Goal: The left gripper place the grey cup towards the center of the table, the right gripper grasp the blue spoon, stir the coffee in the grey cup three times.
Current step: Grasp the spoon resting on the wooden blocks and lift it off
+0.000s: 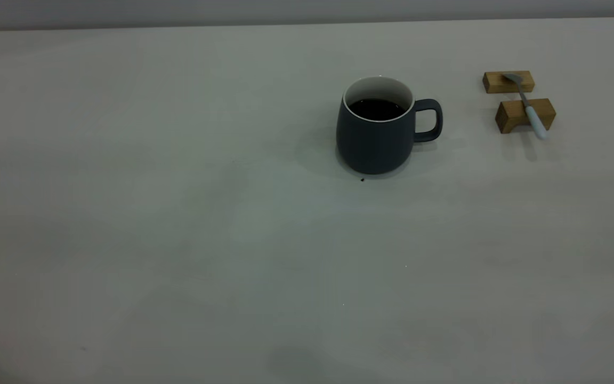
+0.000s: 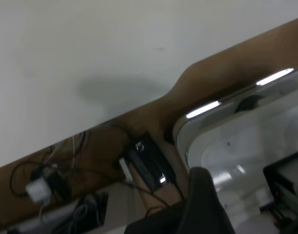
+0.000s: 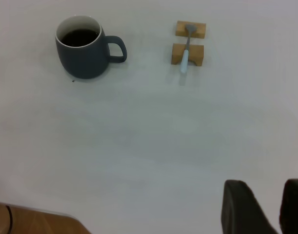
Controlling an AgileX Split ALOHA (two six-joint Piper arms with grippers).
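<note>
Not much robot showing here — the right gripper (image 3: pixel 266 209) is just two chunky matte-black fingers (image 3: pixel 241 207) with rounded tips; the left gripper's dark rounded finger (image 2: pixel 202 200) looks similarly plain, no markings.

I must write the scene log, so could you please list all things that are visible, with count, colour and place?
grey cup: one, dark slate-grey with white inside, near the table centre, handle toward the blocks.
coffee: dark liquid, inside the cup.
blue spoon: one, grey metal with pale blue handle, lying across the two blocks.
wooden blocks: two, brown, right of the cup.
table: one, pale grey-white.
left gripper: black, off the table edge, above cables.
right gripper: black, fingers apart, over the near table side.
</note>
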